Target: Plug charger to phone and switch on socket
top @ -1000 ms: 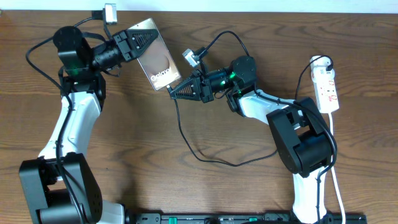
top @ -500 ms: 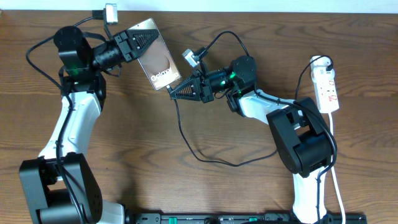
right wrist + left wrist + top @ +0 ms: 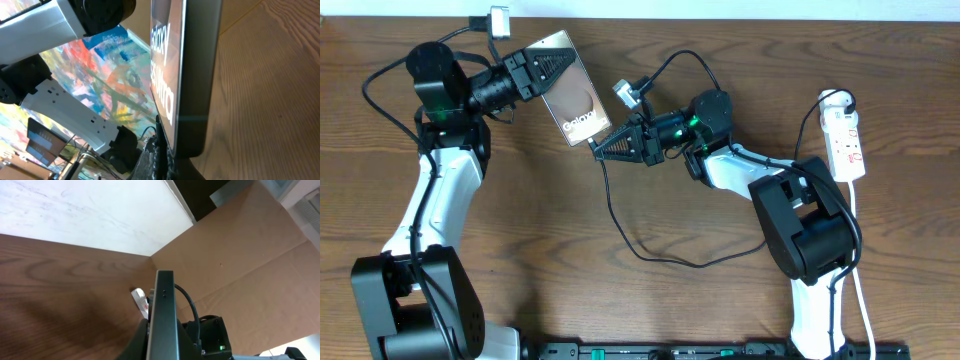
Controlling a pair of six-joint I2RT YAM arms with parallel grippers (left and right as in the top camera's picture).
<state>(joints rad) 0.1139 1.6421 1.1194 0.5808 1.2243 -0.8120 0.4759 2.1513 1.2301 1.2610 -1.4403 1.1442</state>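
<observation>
The phone (image 3: 575,95) is lifted off the table and tilted, its brownish screen with white text facing up. My left gripper (image 3: 558,68) is shut on its upper end; in the left wrist view the phone (image 3: 164,305) stands edge-on between the fingers. My right gripper (image 3: 598,148) is shut on the tip of the charger, right at the phone's lower end (image 3: 192,135). The connector's tip sticks out of the fingers (image 3: 172,162) toward the phone. The charger's thin black cable (image 3: 650,255) loops across the table toward the white socket (image 3: 847,140) at the far right.
A black plug (image 3: 842,100) sits in the socket's far end, and its white cord (image 3: 860,290) runs down the right edge. The right arm's base (image 3: 810,235) stands well in front of the socket. The table's back edge meets a white wall (image 3: 720,8).
</observation>
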